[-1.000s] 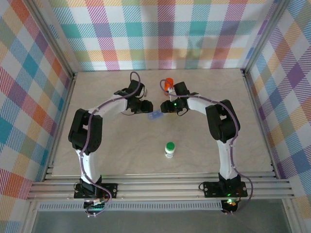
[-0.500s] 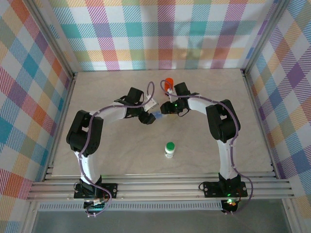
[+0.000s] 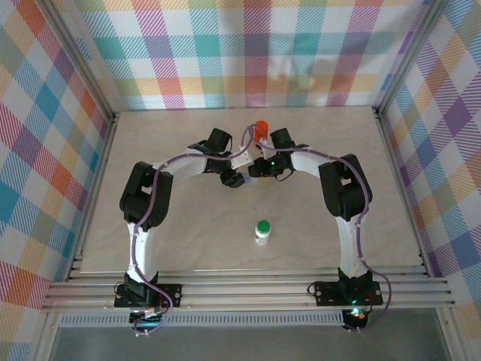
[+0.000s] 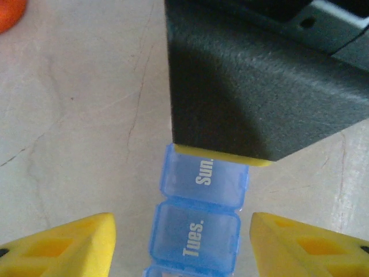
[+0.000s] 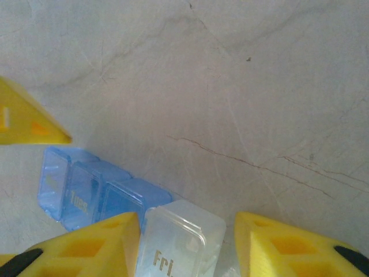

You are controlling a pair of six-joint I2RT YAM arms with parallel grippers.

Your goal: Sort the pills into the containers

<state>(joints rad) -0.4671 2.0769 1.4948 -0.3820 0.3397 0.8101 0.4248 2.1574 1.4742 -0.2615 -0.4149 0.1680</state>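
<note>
While the right gripper (image 5: 187, 228) straddles the Fri. lid (image 5: 176, 245), grip unclear, the spread left gripper (image 4: 181, 231) should close squarely on the pill box (image 4: 204, 179).

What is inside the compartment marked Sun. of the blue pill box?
The Sun. compartment has its lid shut; no pill shows through the blue plastic, so its contents are unknown. The right gripper covers its far edge.

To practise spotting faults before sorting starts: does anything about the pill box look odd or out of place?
The translucent pale-blue rectangular pill-box strip looks odd: its lids read Sun. then Tues., no Mon. between, and the Fri. lid is clear, not blue, and seems raised.
</note>
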